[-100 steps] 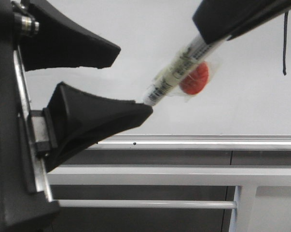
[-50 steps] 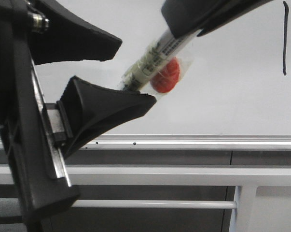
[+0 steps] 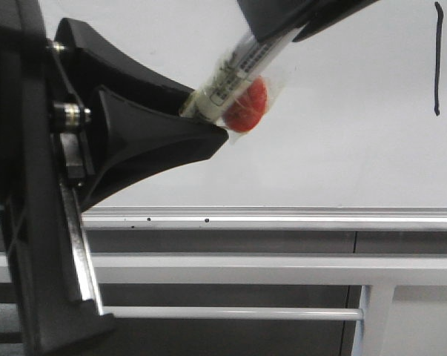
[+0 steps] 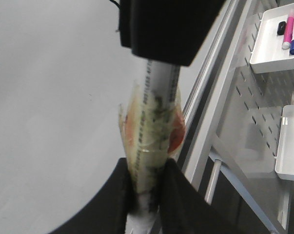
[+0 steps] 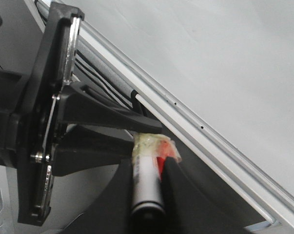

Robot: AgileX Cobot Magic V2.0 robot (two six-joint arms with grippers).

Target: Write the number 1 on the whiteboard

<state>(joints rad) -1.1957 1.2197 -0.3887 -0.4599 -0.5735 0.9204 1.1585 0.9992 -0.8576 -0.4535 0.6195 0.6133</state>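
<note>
The number 1 [image 3: 436, 59] is a thin black vertical stroke at the upper right of the whiteboard [image 3: 342, 148]. The board's silver rail [image 3: 319, 217] runs along its lower edge. A white marker pen [image 3: 234, 70], with tape and a red disc [image 3: 247, 104] on it, hangs slanted in front of the board. My right gripper [image 3: 282, 30] is shut on its upper part. My left gripper [image 3: 204, 119] is shut on its lower end. The left wrist view shows the pen [image 4: 156, 126] pinched between the left fingers [image 4: 173, 190]. The right wrist view shows the pen [image 5: 146, 180] between the right fingers [image 5: 178, 190].
White horizontal metal bars [image 3: 245, 268] run below the rail. In the left wrist view, a perforated panel beside the board carries two white trays [image 4: 271, 53] [image 4: 289, 168] holding coloured markers.
The right gripper has carried the pen left and up, away from the stroke. The left gripper's jaws, open before, have closed on the pen's lower end.
</note>
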